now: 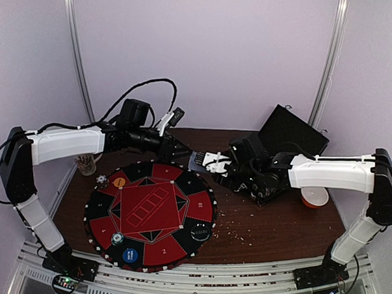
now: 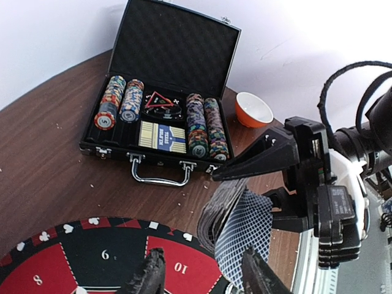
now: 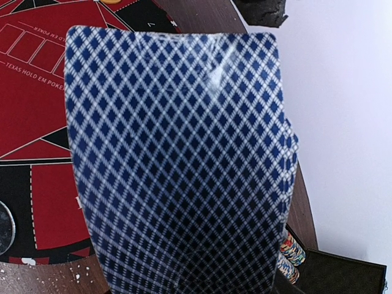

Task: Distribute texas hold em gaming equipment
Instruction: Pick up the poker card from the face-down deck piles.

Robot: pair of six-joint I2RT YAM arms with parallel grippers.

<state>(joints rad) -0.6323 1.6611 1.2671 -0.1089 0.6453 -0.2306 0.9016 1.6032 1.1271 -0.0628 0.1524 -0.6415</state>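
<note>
My right gripper [image 1: 211, 164] is shut on a deck of blue-diamond-backed playing cards [image 1: 196, 161] held above the mat's far edge. In the left wrist view its black upper finger [image 2: 263, 156] lies over the bowed deck [image 2: 223, 205], and the front card [image 2: 248, 233] fans away from the rest. In the right wrist view the cards [image 3: 177, 159] hide the fingers. My left gripper [image 1: 181, 149] faces the deck and is open [image 2: 202, 266]. The front card's lower edge sits beside its right fingertip [image 2: 256, 269]. Striped poker chips [image 2: 113, 104] fill the open case. Yellow [image 1: 119, 181], blue [image 1: 130, 254] and black [image 1: 200, 232] buttons lie on the mat.
The round red-and-black mat [image 1: 180, 205] covers the near left of the table. The open black case [image 1: 284, 134] stands at the back right, with an orange bowl [image 1: 314, 198] beside it. A cup [image 1: 86, 163] stands at the left edge. Crumbs are scattered right of the mat.
</note>
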